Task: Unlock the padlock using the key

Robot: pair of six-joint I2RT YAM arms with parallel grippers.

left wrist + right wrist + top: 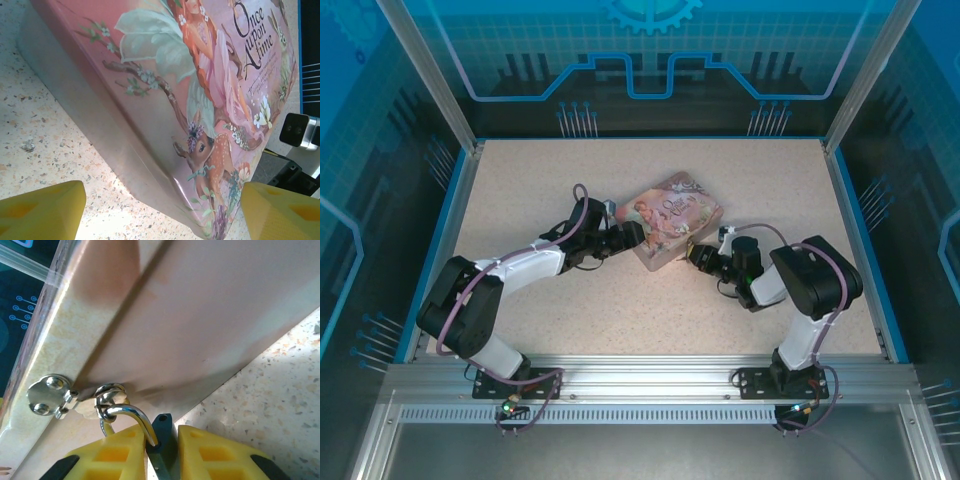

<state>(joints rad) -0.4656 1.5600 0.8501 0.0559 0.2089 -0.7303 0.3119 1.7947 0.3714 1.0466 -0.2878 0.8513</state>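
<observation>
— Looking for the padlock (164, 426) first: where does it sit?
— On the near right side of the pink box (675, 215), which lies at an angle around the middle of the table (770, 180). Its silvery shackle (131, 414) is hooked through a small metal ring (111, 391) on the box's side. The ring is just beside a round metal plate (47, 396) fixed to the cream edge.
— And the body of it?
— Dark teal and narrow. It stands out from the box toward the right wrist camera, between the two yellow fingers (120, 452) of the right gripper (697, 254).
— Are those fingers together or apart?
— Drawn in close, one on each side of the body, pinching it.
— Is the shackle in the body or out of it?
— One end goes down into the top of the body. The other end is hidden behind a finger, so I cannot tell.
— What about the left gripper (632, 234)?
— It is at the box's near left corner. In the left wrist view its fingers stand wide apart, with the rounded corner of the box between them. Bare speckled table shows between the finger on the left of that view and the box. Whether the other finger touches the box I cannot tell.
— Anything on the lid?
— A painted girl with red hair, a fawn, blossom branches and the words "Once upon a time".
— How do the arms lie?
— Both reach in from the near edge and bend toward the box, which lies between the two grippers.
</observation>
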